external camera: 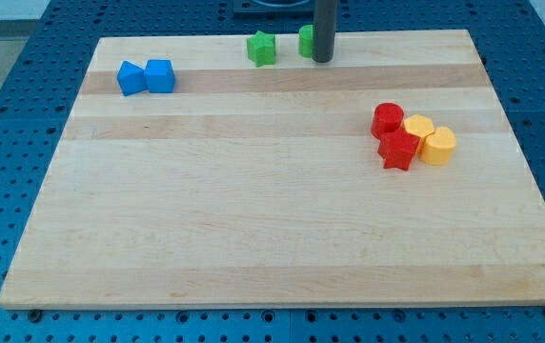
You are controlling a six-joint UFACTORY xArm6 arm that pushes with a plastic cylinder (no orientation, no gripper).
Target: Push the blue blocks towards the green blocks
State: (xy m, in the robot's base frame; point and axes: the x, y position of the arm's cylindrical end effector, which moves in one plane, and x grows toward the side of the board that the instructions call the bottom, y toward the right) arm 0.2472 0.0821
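Observation:
Two blue blocks sit side by side near the view's top left: a blue wedge-like block (131,78) and a blue cube (160,75), touching. A green star block (262,48) lies near the top middle. A second green block (306,41) is just to its right, partly hidden behind the rod. My tip (323,59) rests on the board right beside that second green block, on its right side, far from the blue blocks.
A cluster at the view's right holds a red cylinder (387,119), a red star block (398,150), and two yellow blocks (418,127) (437,146). The wooden board (272,219) lies on a blue perforated table.

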